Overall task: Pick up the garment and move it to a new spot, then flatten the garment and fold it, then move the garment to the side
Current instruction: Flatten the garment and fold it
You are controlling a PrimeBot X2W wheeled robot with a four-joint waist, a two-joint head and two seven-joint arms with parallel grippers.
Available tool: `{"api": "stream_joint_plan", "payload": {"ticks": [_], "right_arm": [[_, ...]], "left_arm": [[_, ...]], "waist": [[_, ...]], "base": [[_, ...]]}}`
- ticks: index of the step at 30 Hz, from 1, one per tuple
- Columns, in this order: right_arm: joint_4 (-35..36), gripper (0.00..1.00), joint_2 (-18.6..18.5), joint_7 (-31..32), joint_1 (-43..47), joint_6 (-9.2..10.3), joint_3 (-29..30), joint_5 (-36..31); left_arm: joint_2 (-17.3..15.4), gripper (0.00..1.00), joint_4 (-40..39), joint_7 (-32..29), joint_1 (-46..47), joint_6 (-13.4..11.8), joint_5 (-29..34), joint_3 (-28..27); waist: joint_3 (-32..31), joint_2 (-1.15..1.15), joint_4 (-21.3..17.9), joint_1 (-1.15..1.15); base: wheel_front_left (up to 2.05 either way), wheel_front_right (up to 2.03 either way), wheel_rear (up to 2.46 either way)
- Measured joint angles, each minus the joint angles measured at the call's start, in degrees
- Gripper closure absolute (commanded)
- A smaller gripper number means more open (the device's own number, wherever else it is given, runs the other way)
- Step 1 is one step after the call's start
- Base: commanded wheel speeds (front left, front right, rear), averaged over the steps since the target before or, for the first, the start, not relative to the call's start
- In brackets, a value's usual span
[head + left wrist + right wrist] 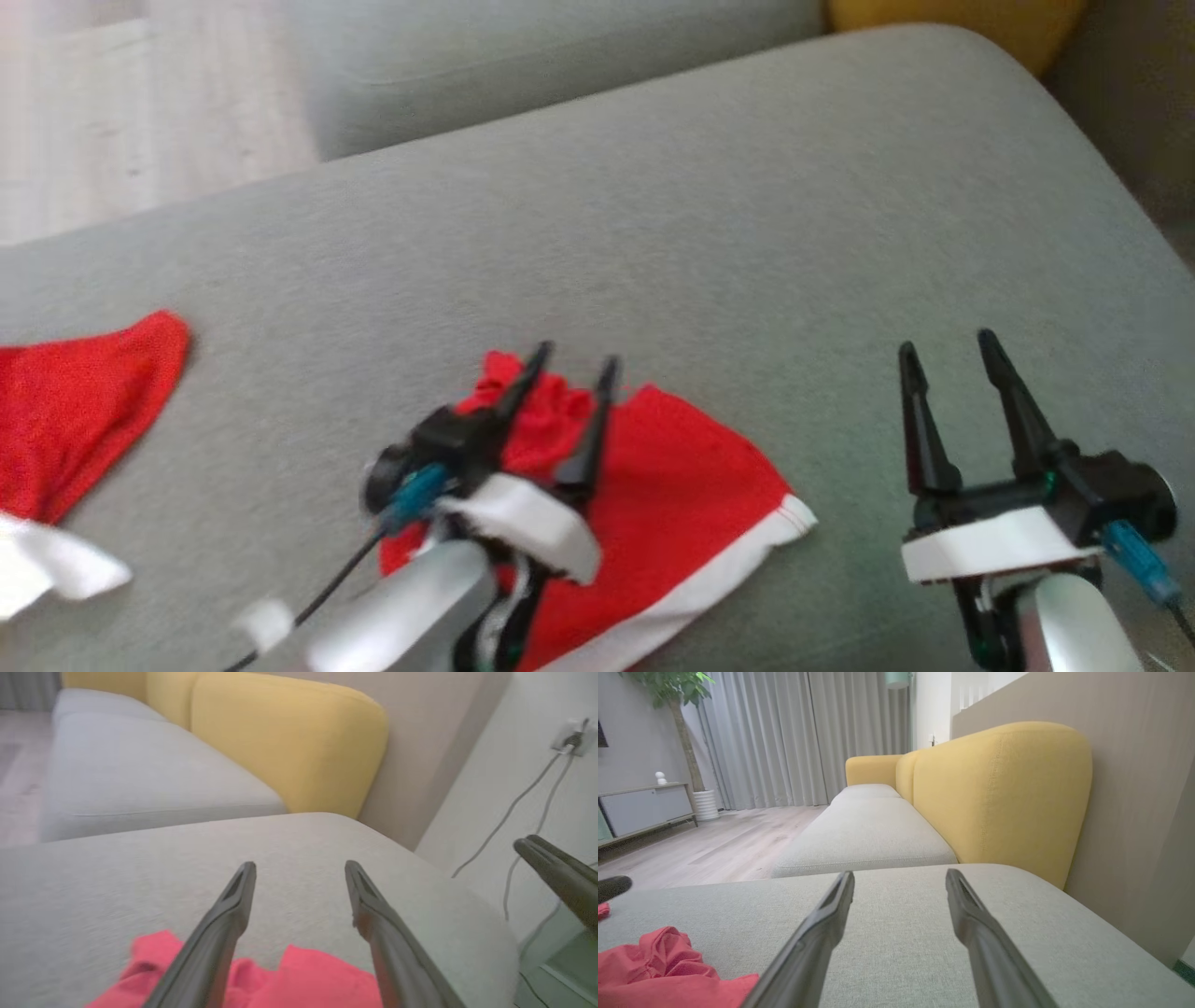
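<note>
A: Left gripper (576,355) first: prongs apart, nothing between them, hovering low over the garment (691,476); right gripper (945,343) also spread wide, empty, above bare grey cushion (747,233) toward its right edge.
B: Garment where?
A: Near edge of the cushion, about midway along it; lying loose on the fabric, no grip on it.
B: Progress?
A: Early-to-middle, my guess; it looks set down, so the relocation may be done, can't confirm; flattening not done, no fold, no move aside.
B: Looks?
A: Red, white band along the near-right hem; right part fairly smooth, far-left end bunched into wrinkles under the left gripper; thin, limp cloth by the look; second red-and-white piece (84,401) at the cushion's left edge, well apart.
</note>
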State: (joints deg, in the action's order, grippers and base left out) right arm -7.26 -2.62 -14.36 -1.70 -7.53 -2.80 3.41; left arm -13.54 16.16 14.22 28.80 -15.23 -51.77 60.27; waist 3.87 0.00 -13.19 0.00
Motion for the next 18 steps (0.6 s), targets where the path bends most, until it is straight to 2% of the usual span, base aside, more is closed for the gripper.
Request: {"api": "stream_joint_plan", "payload": {"ticks": [7,14,18], "right_arm": [[-0.71,0.00,0.01,0.00,1.44,0.00,1.85,-1.07],[-3.30,0.00,0.01,0.00,2.53,0.00,1.40,-1.97],[-5.06,0.00,0.01,0.00,3.78,0.00,0.80,-1.57]], "left_arm": [[-5.16,0.00,-6.20,0.13,-11.60,-4.01,7.38,-12.37],[-5.63,0.00,-7.65,0.20,-25.18,-3.33,15.61,-24.07],[-5.16,0.00,-7.21,0.21,-30.80,-1.18,20.41,-30.34]], "waist": [[-2.10,0.00,6.11,0.00],[-4.13,0.00,11.38,0.00],[-5.33,0.00,13.53,-0.01]], "base": [[0.00,0.00,0.00],[0.00,0.00,0.00],[0.00,0.00,0.00]]}}
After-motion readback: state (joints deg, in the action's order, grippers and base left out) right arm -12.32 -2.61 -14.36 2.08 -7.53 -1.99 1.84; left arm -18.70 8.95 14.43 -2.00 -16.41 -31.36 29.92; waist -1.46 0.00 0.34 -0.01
